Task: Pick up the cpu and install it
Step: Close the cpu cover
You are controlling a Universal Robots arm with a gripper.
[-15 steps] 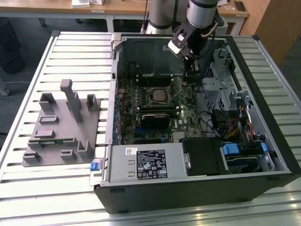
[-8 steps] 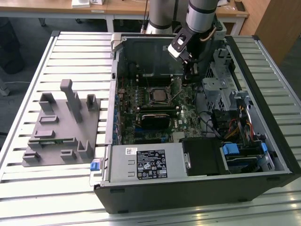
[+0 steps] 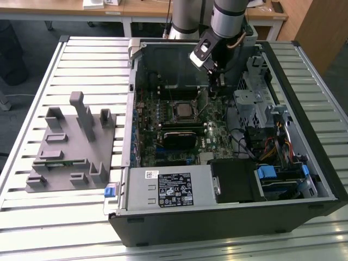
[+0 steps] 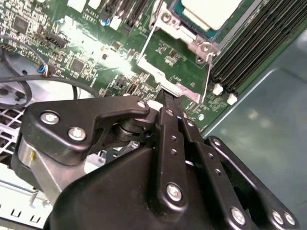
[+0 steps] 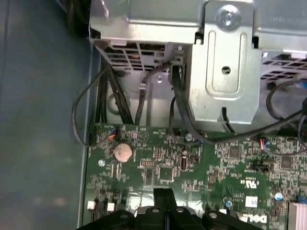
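Status: cpu [image 4: 211,12] sits silver top up in the socket on the board [image 5: 230,158], inside the open pc case [image 3: 228,228] on the desk [image 3: 81,65].

My fingers [image 5: 159,200] are pressed together with nothing betw. them. Tips are low over the board, just beside the socket's metal frame [image 4: 199,45].

Step, by my reading: pick-up and placement done; securing phase. Can't tell if the frame is latched.

Next move calls for a slow approach, light force, and tips kept off the cpu top and memory slots [image 4: 254,43].
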